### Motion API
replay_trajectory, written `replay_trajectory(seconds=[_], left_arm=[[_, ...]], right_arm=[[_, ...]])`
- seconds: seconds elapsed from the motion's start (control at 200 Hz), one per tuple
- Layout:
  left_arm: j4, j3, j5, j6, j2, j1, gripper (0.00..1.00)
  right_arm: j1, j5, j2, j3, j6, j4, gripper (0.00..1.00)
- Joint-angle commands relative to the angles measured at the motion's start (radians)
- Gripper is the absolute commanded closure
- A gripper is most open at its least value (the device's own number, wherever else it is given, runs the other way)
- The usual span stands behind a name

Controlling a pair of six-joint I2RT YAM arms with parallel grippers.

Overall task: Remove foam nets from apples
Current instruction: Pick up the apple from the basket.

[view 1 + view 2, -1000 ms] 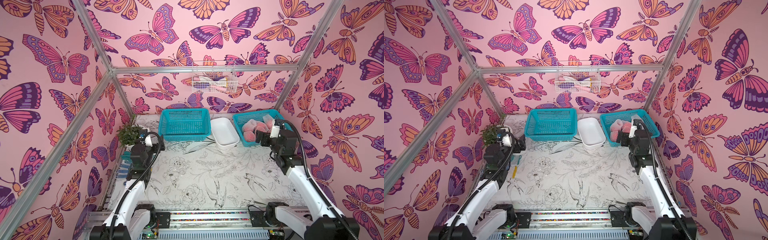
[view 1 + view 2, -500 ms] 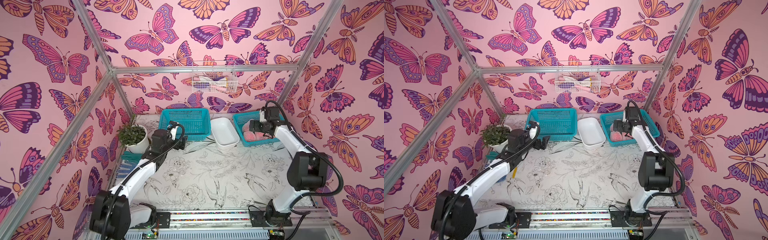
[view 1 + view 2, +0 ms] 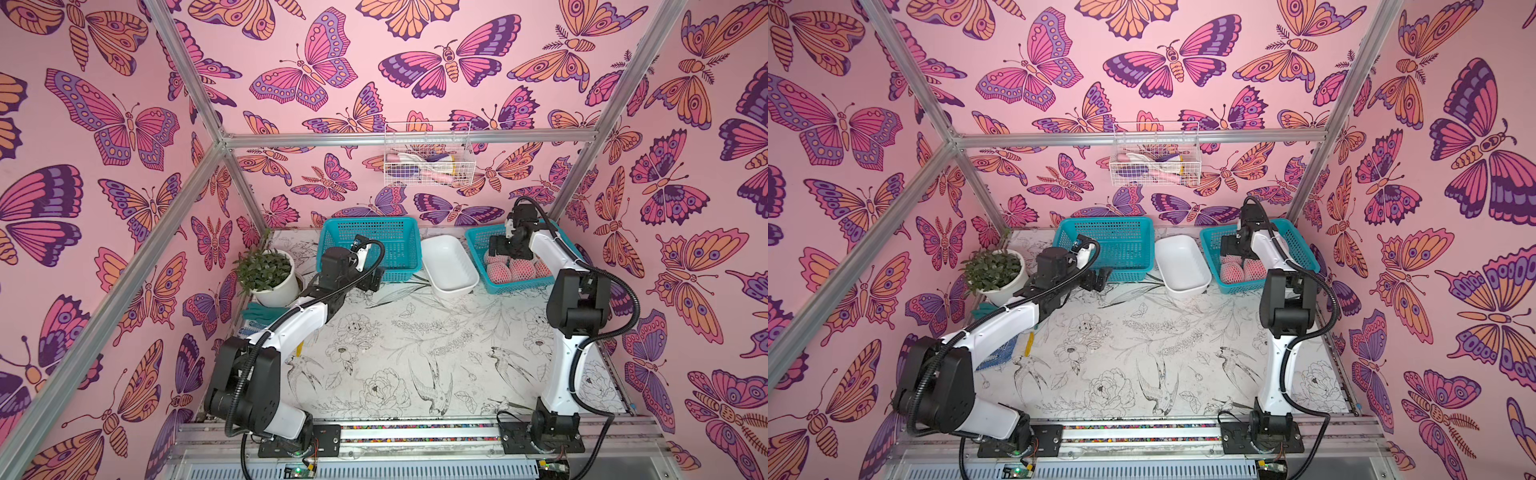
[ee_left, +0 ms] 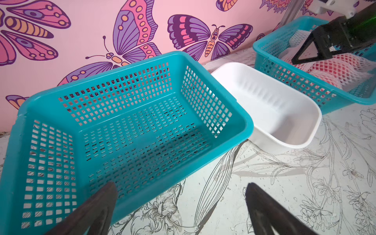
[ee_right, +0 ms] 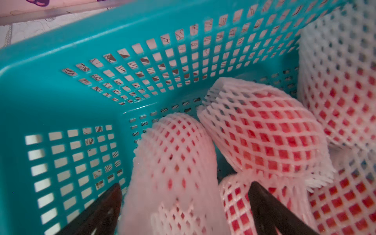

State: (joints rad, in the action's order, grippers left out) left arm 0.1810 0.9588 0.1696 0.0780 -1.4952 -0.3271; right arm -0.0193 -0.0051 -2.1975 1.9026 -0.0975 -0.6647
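Both arms have swung out from their folded rest by the near rail. Your right fingers [image 5: 101,209] now hang inside the right-hand teal basket [image 3: 473,245], and your left fingers [image 4: 95,207] wait well above the surface [image 3: 415,340], just in front of the empty teal basket [image 4: 240,120]. Both pairs are spread wide and hold nothing.

All the apples [image 3: 511,268] you can see lie in that right-hand basket, still wrapped in their foam nets [image 5: 264,130] and packed against one another.

Mind the closing. Your right fingers straddle the nearest netted apple, with one finger down beside the basket wall and the other against a neighbour. If you pinch shallow, you may catch only soft mesh, which would likely stretch and slip. If you pinch wide, the neighbour's frayed net end could snag and come up too. The finger by the wall could also hook a slot and lift the basket.

A white tray [image 3: 449,266] sits empty between the two baskets. A potted plant [image 3: 274,286] stands beside your left arm, and neither blocks the reach.
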Motion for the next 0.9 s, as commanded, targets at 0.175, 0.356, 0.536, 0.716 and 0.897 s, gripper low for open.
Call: replay_trajectory(seconds=[0.175, 0.356, 0.536, 0.716, 0.897], left_arm=[[0.029, 0.020, 0.033, 0.014, -0.036, -0.005, 0.00], [0.029, 0.023, 0.035, 0.018, -0.043, -0.007, 0.00], [0.029, 0.021, 0.034, 0.025, -0.046, -0.008, 0.00], [0.030, 0.017, 0.034, 0.025, -0.048, -0.010, 0.00], [0.030, 0.014, 0.034, 0.029, -0.047, -0.010, 0.00]], right_arm=[[0.008, -0.025, -0.092, 0.112, 0.009, -0.098, 0.07], [0.016, 0.007, -0.157, 0.198, 0.013, -0.145, 0.11], [0.040, 0.038, -0.179, 0.226, 0.065, -0.150, 0.13], [0.046, 0.044, -0.200, 0.250, 0.075, -0.167, 0.14], [0.045, 0.032, -0.256, 0.324, 0.066, -0.227, 0.09]])
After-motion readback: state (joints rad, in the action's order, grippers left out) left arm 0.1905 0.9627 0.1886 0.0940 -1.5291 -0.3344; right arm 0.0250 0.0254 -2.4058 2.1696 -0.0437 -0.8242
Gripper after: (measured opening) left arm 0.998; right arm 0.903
